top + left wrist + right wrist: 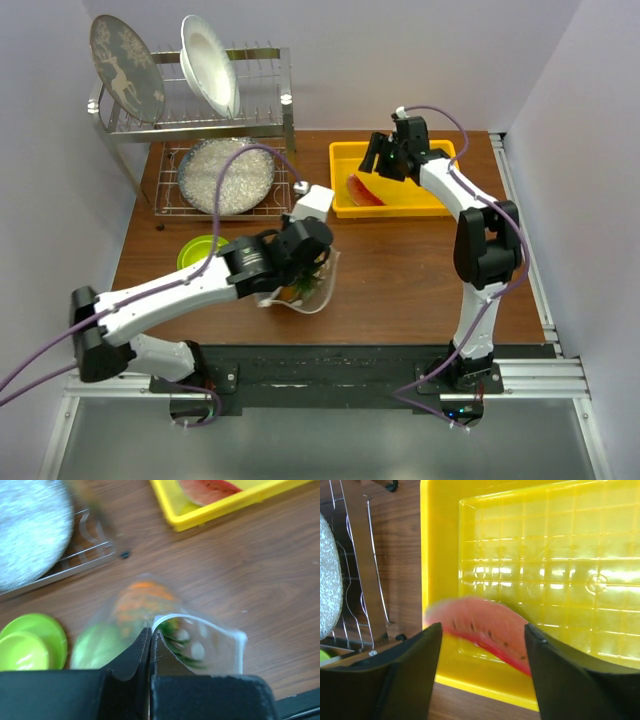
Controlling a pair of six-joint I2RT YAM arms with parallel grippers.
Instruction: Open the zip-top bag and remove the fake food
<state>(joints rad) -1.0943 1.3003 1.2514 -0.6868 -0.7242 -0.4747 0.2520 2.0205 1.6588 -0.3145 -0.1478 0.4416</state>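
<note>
**Watermelon over the tray, bag pinched for the next pick**

The right gripper [482, 630] hangs over the yellow tray [545, 580] near the counter's far right corner. Its fingers are spread wide, with the watermelon slice [470, 620] low between them. The slice is blurred, so it is unclear whether it has settled on the tray floor.

The step looks like dropping off one fruit. To do it well, the right arm should rise straight up clear of the tray wall before it swings to the bag. The left arm should hold its grip firm and the bag's mouth up and steady.

The left gripper [150, 632] has its fingers pressed together on the rim of the zip-top bag [215, 640]. The bag sits around the middle of the counter, somewhat toward the near edge. It is clear, crinkly and dotted white, and its mouth gapes open. An orange pineapple [142, 600] and something pale green show through it, with the green bowl [30, 645] close by toward the left edge.
</note>
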